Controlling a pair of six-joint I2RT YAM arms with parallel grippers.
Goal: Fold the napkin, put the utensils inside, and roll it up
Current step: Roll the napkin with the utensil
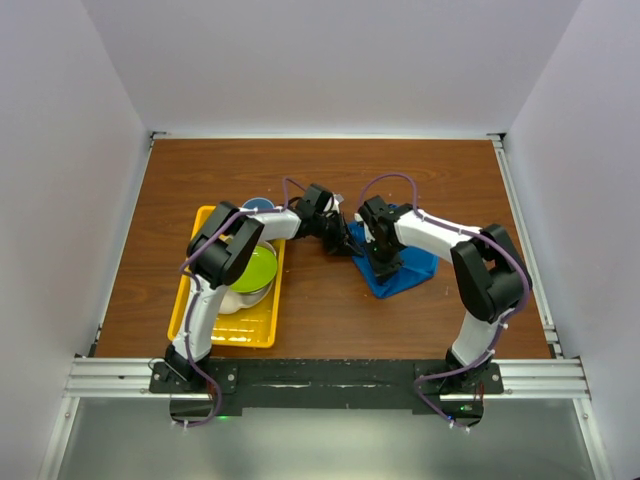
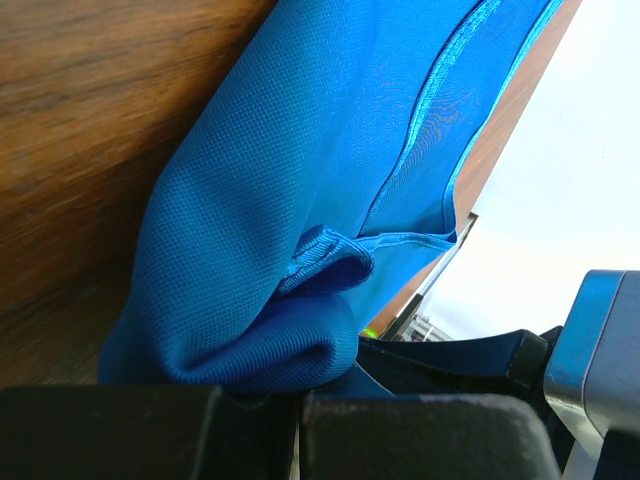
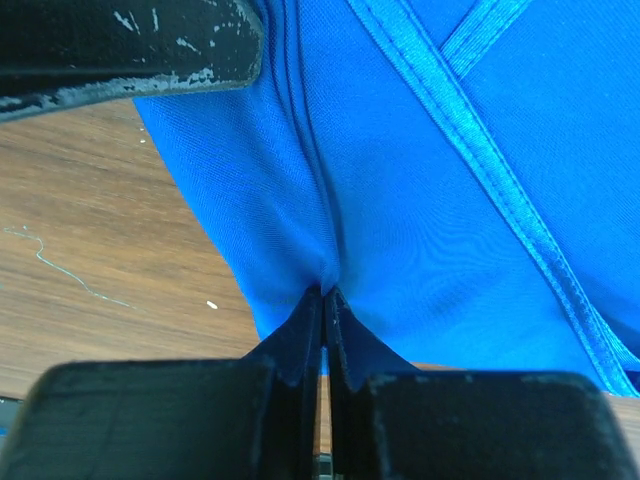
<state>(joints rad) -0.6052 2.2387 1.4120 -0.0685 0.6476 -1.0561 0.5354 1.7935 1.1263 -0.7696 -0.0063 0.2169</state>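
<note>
The fold step is judged to be running: the left claw [image 2: 298, 402] and the right claw [image 3: 325, 305] are each clamping the napkin [image 1: 410, 272], lying bunched on the desk [image 1: 330, 170] beside the yellow tray [image 1: 255, 340], and the next move is calling for drawing the cloth over evenly.

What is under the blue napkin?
Beneath the napkin, only the brown table shows at its edges. The left hand and right hand each pinch it. No fork is in sight; the bunched cloth hides anything under or inside it.
</note>
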